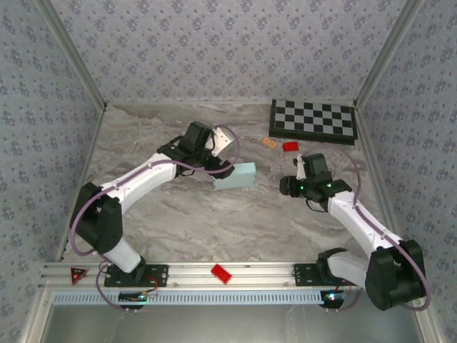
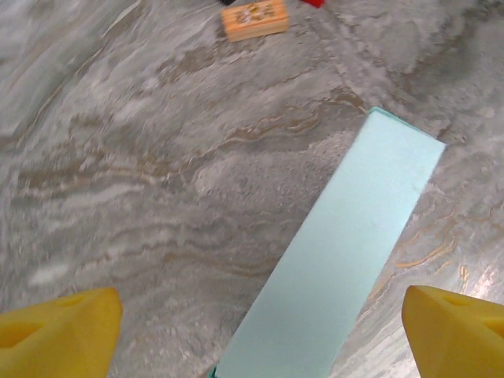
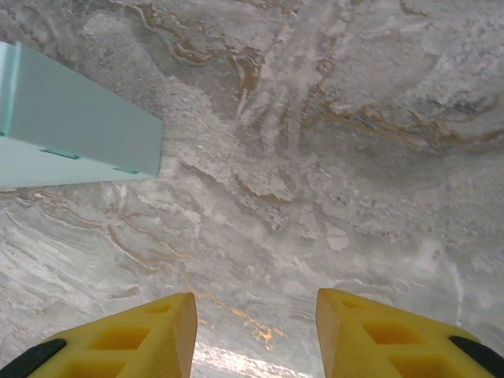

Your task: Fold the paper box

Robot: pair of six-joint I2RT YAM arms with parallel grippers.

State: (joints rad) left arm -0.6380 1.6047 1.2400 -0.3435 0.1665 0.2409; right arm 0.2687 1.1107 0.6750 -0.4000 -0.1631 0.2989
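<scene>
The paper box (image 1: 235, 176) is a closed pale mint rectangular box resting on the marble table near the middle. In the left wrist view the paper box (image 2: 335, 260) runs diagonally between my yellow fingers without touching either. My left gripper (image 1: 223, 170) hovers at the box's left end, jaws wide open and empty. My right gripper (image 1: 290, 186) stands to the right of the box, apart from it, open with only bare table between its fingers (image 3: 130, 339). The right wrist view has the paper box (image 3: 75, 130) at the upper left, its tabs tucked into slots.
A black-and-white chessboard (image 1: 313, 119) lies at the back right. A small wooden block (image 1: 269, 143) and a red piece (image 1: 290, 146) sit in front of it; the wooden block (image 2: 253, 19) also appears ahead of my left gripper. Another red piece (image 1: 221, 273) lies on the front rail.
</scene>
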